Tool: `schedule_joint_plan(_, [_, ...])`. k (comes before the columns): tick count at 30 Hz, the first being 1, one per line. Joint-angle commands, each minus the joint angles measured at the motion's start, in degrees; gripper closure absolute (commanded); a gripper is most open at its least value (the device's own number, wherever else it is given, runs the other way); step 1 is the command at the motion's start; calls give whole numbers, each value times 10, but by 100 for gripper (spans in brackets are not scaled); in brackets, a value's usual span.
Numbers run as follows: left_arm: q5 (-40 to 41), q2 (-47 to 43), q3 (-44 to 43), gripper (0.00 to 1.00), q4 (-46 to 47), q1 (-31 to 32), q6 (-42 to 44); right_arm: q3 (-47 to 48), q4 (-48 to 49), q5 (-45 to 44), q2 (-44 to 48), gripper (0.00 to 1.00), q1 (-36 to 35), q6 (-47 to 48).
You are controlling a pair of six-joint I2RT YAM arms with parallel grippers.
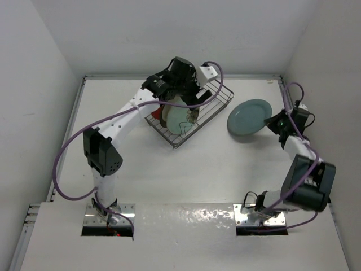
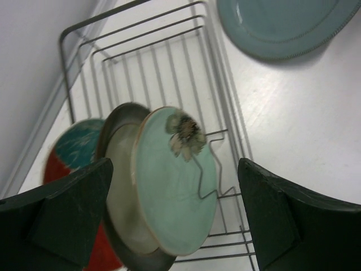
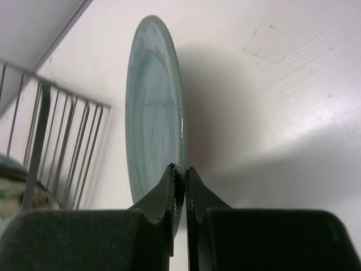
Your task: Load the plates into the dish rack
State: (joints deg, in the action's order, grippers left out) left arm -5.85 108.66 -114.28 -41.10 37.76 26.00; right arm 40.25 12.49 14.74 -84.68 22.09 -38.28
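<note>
Right pincer (image 3: pixel 180 183) is clamping the round grey-teal plate (image 3: pixel 152 113) by its rim, while left pincer (image 2: pixel 175 195) is hovering wide open over the dark wire dish rack (image 2: pixel 163 73).

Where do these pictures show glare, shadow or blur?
Top external: glare on the near table strip. Right wrist: the grey-teal plate throws a soft shadow rightward; the right claw is dark. Left wrist: the left claw fingers are blurred, the pale green plate slightly soft.
</note>
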Motion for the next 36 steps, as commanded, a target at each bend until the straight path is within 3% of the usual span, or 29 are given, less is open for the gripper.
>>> schedule_joint_plan(1, [-110, 14, -33, 10, 10, -3, 14, -26, -98, -1, 112, 100, -6, 116])
schedule_joint_plan(4, [-187, 31, -31, 10, 14, 14, 48, -54, -111, 8, 188, 100, -6, 132])
schedule_joint_plan(8, [-202, 58, -19, 10, 34, 53, 88, -61, -168, 56, 221, 100, -12, 155])
schedule_joint_plan(14, [-294, 79, 11, 5, 77, 58, 53, -26, -272, 194, 295, 100, -37, 283])
schedule_joint_plan(15, [-302, 84, 10, 2, 149, 59, 50, -19, -280, 205, 305, 100, -47, 290])
schedule_joint_plan(17, [-313, 95, 3, 0, 168, 61, 36, -10, -280, 243, 329, 100, -70, 296])
schedule_joint_plan(22, [-304, 102, 0, 0, 183, 67, 40, 36, -351, 309, 335, 100, -83, 347])
schedule_joint_plan(25, [-283, 109, 10, 0, 183, 78, 60, 36, -375, 297, 335, 100, -100, 378])
schedule_joint_plan(36, [-420, 185, 6, 0, 175, 92, 96, 21, -357, 339, 327, 100, -120, 372])
